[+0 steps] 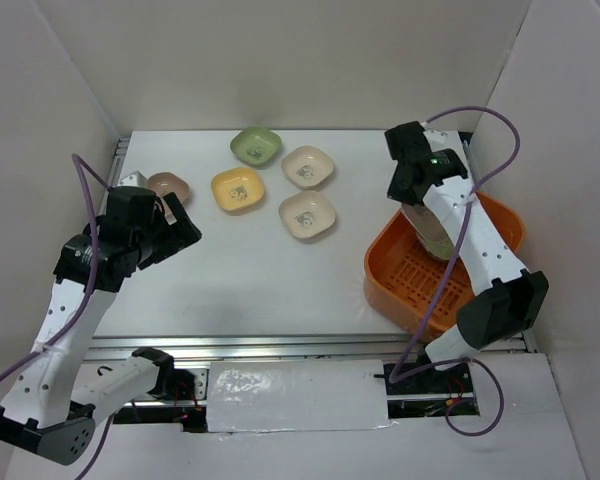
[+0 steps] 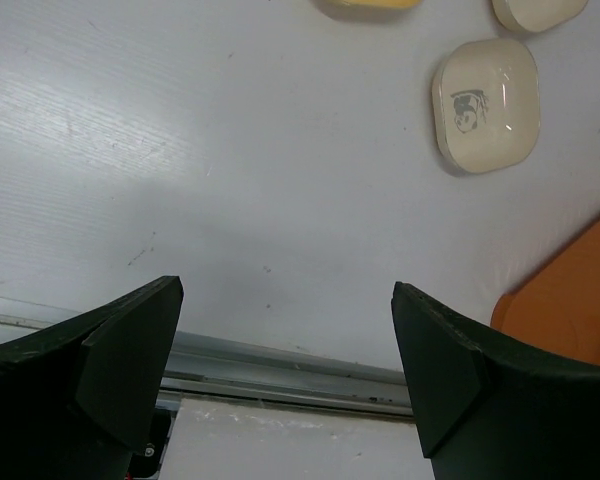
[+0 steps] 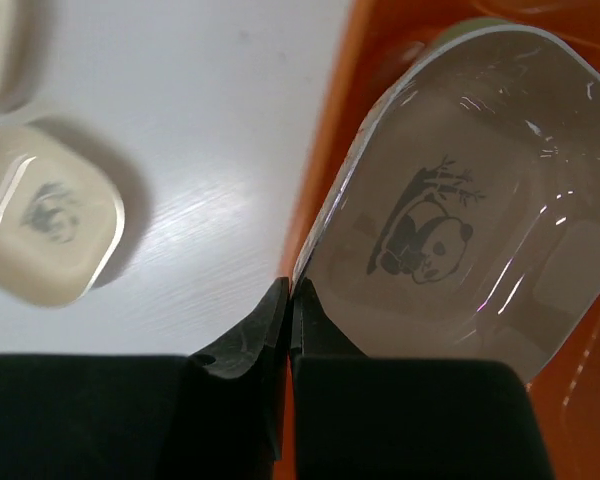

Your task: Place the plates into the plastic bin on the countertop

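Right hand [image 3: 292,300]: clenched on the thin rim of a pale lilac rounded-square dish with a grey panda print [image 3: 450,200], nipped at the dish's 7 o'clock edge. The dish is held tilted over the large orange slotted plastic bin [image 1: 375,272], at 3 o'clock on the white worktop [image 1: 280,290].

Handling, as judged: light, rigid and glossy, hence slippery. A rim pinch suits so shallow a dish, though it may pivot.

Bin contents: a green edge [image 3: 480,22] shows at 12 o'clock beyond the held dish, probably another dish; the count cannot be told.

Left hand [image 2: 288,295]: released, nothing between its fingers, at 9 o'clock.

Loose at 11 to 12 o'clock: green dish [image 1: 256,146], yellow dish [image 1: 238,189], brown dish [image 1: 168,186], far cream dish [image 1: 308,166], near cream dish [image 1: 308,213].
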Controlling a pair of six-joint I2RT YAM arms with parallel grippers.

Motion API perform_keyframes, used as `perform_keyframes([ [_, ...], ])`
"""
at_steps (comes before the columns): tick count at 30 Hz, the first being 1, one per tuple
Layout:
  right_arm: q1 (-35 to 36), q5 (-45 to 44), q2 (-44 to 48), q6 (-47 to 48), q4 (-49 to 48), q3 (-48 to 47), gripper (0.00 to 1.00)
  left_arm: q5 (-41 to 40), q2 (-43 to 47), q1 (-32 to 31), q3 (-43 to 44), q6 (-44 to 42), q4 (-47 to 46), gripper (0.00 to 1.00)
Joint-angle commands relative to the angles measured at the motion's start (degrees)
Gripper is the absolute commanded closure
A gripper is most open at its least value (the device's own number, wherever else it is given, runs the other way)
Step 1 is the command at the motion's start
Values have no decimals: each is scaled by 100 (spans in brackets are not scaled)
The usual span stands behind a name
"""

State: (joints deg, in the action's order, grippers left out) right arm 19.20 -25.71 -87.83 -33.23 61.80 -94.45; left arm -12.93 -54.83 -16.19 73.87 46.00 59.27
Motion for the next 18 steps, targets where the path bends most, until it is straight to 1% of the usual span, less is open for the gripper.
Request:
perform_keyframes([
  [1,-485,233,310,335,-351,365,100,370,-81,36,-65,-302,-284,1],
  [3,-662,409,337,519,-606,733,100,387,-98,28,-162,-337,-345,1],
  [8,-1294,505,21,634,-1029,1060,100,475,-239,36,-180,-398,-372,1],
  [10,-1454,567,-128,660,-1100,1008,100,519,-318,36,-162,-433,-354,1],
  [14,-1542,445,-567,765,-925,439,100,616,-344,28,-162,-460,-416,1],
  [16,-1568,366,-823,792,-863,297,100,660,-336,36,-171,-478,-451,1],
  [18,-1639,470,-954,792,-793,200,87,660,-318,28,-197,-504,-442,1],
])
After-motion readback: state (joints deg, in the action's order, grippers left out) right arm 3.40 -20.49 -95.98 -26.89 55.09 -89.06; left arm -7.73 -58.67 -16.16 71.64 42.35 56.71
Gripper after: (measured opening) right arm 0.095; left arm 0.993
